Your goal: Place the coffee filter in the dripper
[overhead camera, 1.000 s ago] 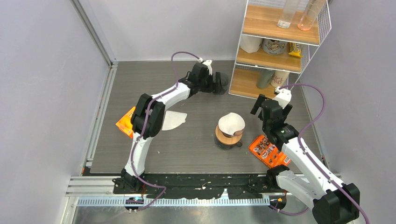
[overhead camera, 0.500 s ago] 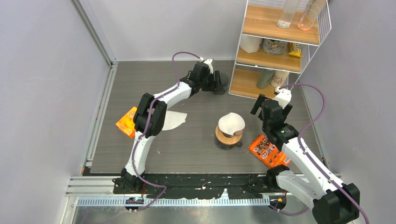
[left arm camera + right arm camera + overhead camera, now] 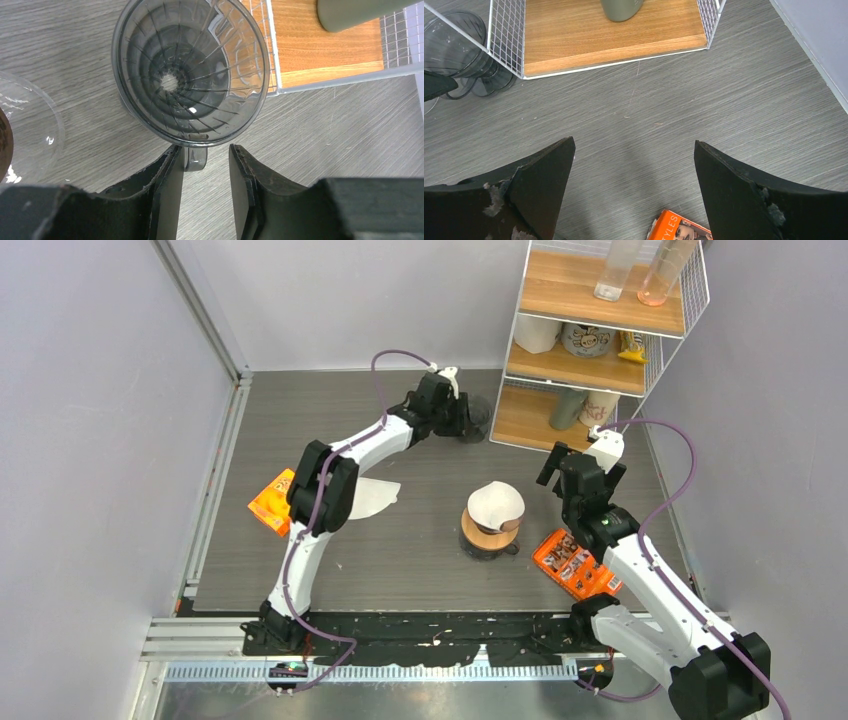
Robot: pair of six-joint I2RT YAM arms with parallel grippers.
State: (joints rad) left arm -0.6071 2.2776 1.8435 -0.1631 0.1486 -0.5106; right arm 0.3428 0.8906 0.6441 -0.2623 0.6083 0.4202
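Seen from above, the left gripper (image 3: 464, 418) hides part of the dripper (image 3: 482, 414). The wrist views cut off a green cup (image 3: 350, 10) and an orange packet (image 3: 680, 232) at their edges.

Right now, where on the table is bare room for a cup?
Two bare patches: the far left corner, between the back wall and the left arm; and the near strip in front of the loose filter and the server. Crowded: beside the shelf, where the left gripper flanks the dripper, and around the right gripper and orange box.
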